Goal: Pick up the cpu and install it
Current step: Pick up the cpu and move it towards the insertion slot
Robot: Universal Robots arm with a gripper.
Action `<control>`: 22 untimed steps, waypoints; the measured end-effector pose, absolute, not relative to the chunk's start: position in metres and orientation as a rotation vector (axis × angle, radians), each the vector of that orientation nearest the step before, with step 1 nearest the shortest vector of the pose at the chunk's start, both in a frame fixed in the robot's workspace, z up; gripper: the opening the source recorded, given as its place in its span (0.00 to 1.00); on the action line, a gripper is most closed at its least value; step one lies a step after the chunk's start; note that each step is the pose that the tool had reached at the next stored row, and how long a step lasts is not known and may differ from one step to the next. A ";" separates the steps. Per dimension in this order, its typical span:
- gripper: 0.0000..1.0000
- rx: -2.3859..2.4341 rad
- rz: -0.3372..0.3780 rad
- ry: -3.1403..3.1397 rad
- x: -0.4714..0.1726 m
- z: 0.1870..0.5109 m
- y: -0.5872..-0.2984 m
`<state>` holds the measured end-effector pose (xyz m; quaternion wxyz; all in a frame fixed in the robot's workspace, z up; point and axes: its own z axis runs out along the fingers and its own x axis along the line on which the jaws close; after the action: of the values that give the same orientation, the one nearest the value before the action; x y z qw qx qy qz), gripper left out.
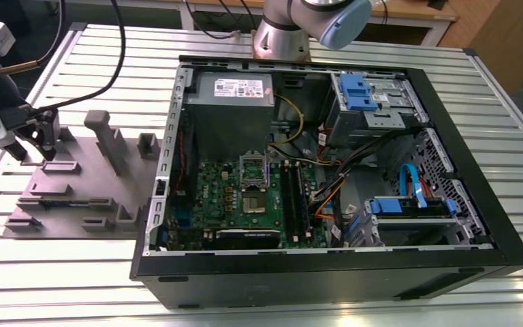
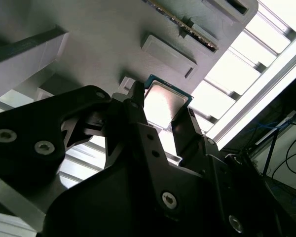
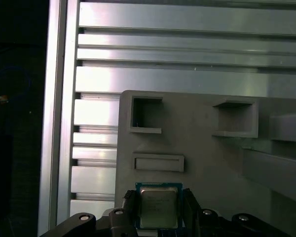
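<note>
The cpu [image 3: 158,207], a small square chip with a silvery top and thin green border, is held clear of the grey parts fixture [image 3: 202,158]. My gripper [image 3: 159,203] straddles it, with one black finger against each of two opposite edges. The second wrist view shows the same: the cpu [image 2: 166,102] sits between the dark fingers [image 2: 136,106] of the gripper [image 2: 162,106]. In the exterior view the gripper [image 1: 45,144] hangs over the fixture [image 1: 93,187] at that view's left, the chip's thin edge showing between its fingertips. The open socket [image 1: 254,178] sits on the green board inside the computer case [image 1: 479,225].
The fixture carries raised blocks and posts [image 1: 107,139] and a memory stick [image 2: 187,24] in a slot. The slatted metal table [image 1: 243,293] holds the case, with its grey power box [image 1: 232,92], blue drive brackets [image 1: 357,92] and loose cables [image 1: 334,191]. The arm's base [image 1: 284,34] stands behind.
</note>
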<state>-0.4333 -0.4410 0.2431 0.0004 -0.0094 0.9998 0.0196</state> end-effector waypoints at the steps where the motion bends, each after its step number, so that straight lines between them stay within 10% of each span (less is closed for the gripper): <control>1: 0.47 -0.029 0.061 3.140 -0.433 0.243 -0.441; 22: 0.47 -0.029 0.061 3.140 -0.433 0.250 -0.441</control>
<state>-0.4333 -0.4410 0.2498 0.0003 -0.0093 0.9998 0.0194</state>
